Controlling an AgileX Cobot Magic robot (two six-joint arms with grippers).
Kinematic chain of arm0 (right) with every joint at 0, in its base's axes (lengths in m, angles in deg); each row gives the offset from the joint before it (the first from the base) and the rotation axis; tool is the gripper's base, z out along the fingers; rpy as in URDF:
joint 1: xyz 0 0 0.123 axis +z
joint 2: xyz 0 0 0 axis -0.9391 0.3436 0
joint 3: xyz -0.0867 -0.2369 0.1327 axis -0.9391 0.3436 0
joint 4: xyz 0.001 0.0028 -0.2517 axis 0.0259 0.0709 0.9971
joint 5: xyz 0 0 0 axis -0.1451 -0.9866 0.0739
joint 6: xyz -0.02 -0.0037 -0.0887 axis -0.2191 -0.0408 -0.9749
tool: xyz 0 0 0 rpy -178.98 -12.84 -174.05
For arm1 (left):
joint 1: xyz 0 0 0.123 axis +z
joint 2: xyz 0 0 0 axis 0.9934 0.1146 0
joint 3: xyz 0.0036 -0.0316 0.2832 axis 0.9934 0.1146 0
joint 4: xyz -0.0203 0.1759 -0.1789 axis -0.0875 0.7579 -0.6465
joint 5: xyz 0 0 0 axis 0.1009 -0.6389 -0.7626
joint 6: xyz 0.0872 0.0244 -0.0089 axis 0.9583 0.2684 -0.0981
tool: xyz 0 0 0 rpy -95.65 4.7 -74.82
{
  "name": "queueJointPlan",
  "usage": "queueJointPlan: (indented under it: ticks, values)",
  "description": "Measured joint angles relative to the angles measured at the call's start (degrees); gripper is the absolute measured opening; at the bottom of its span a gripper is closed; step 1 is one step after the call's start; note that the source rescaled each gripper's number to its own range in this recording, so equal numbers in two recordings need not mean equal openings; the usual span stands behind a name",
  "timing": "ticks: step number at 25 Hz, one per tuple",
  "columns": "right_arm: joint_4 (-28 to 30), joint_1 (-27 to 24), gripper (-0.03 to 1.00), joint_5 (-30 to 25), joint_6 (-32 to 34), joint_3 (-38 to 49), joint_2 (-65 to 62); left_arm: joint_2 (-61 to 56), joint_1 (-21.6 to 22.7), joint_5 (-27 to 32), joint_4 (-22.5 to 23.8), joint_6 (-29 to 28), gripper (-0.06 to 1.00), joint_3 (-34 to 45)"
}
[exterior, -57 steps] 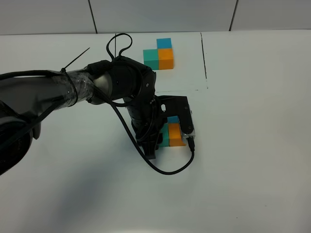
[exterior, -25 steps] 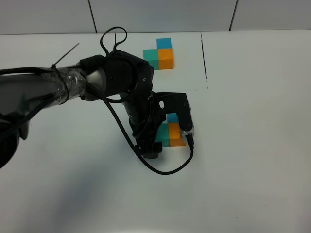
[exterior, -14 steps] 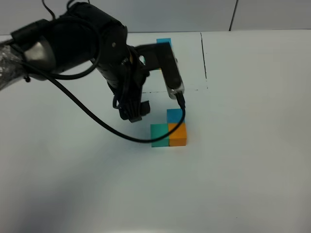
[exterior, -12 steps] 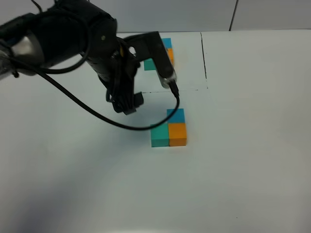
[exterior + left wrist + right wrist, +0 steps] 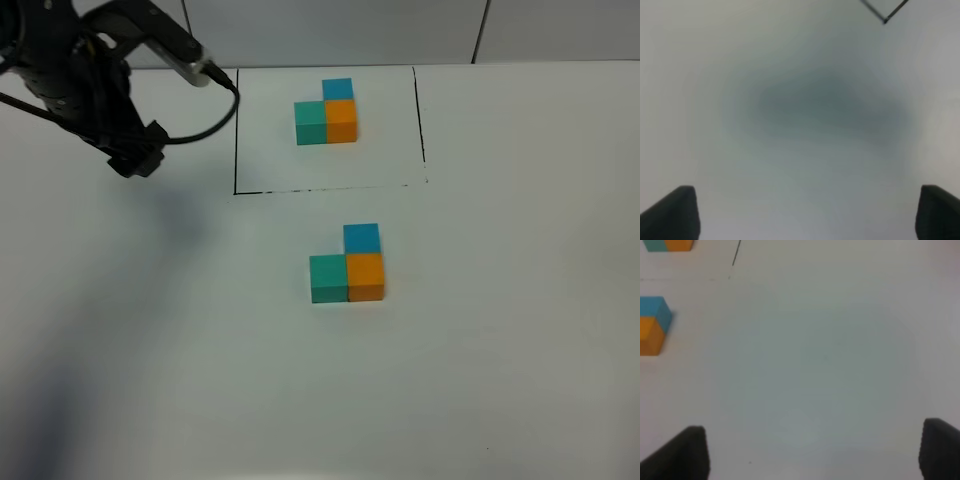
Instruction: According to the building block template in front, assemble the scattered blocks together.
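The template is a joined teal, orange and blue trio inside a thin black outline at the back of the table. The three scattered blocks lie touching in the same L shape in the middle: teal, orange, blue. My left gripper is far to the back left, apart from them; in the left wrist view it is open and empty over bare table. My right gripper is open and empty, with the blue and orange blocks at the edge of its view.
The white table holds nothing else. The left arm's black cable hangs over the outline's left side. A corner of the black outline shows in the left wrist view. The right arm is out of the exterior view.
The left arm has lifted off the joined blocks and swung back and to the left. The three blocks stay together in the L shape.
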Motion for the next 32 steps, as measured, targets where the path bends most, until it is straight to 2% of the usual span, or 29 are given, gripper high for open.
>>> queueJointPlan:
  ticks: [4,8,11,22,28,32]
  values:
    - [0.0,0.0,0.72,0.0,0.0,0.0,0.0,-3.1,5.6,0.1,-2.8,-2.6,0.95,1.4]
    - [0.0,0.0,0.72,0.0,0.0,0.0,0.0,-9.5,10.8,-2.8,-4.9,-5.2,0.95,6.0]
    - [0.0,0.0,0.72,0.0,0.0,0.0,0.0,-15.9,12.5,-4.9,-6.4,-7.8,0.95,10.3]
    - [0.0,0.0,0.72,0.0,0.0,0.0,0.0,-42.6,12.5,-2.3,-6.7,-15.5,0.94,19.7]
    - [0.0,0.0,0.72,0.0,0.0,0.0,0.0,-56.5,8.3,-1.8,-6.6,-16.3,0.91,29.4]
    - [0.0,0.0,0.72,0.0,0.0,0.0,0.0,-64.8,7.5,-1.7,-6.7,-17.4,0.88,35.5]
